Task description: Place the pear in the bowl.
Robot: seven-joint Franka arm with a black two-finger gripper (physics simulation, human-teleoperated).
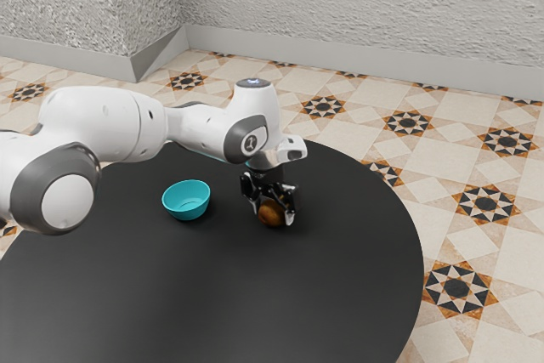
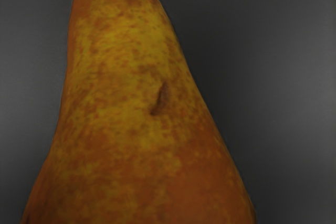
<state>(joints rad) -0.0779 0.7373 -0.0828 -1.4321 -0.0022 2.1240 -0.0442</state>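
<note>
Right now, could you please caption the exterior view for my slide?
Black gripper at the pear, turquoise bowl nearby on the dark round table.

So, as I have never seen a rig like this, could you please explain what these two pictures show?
They are simulator renders. The machine is one white Franka arm with a black end effector. The exterior view is taken from beside the arm, which enters from that view's left and reaches over a round black table. The wrist view comes from a camera on the arm's hand, looking closely at a mottled yellow-orange pear. A turquoise bowl stands on the table. The pear is at the end effector; whether it is gripped, I cannot tell.
</note>
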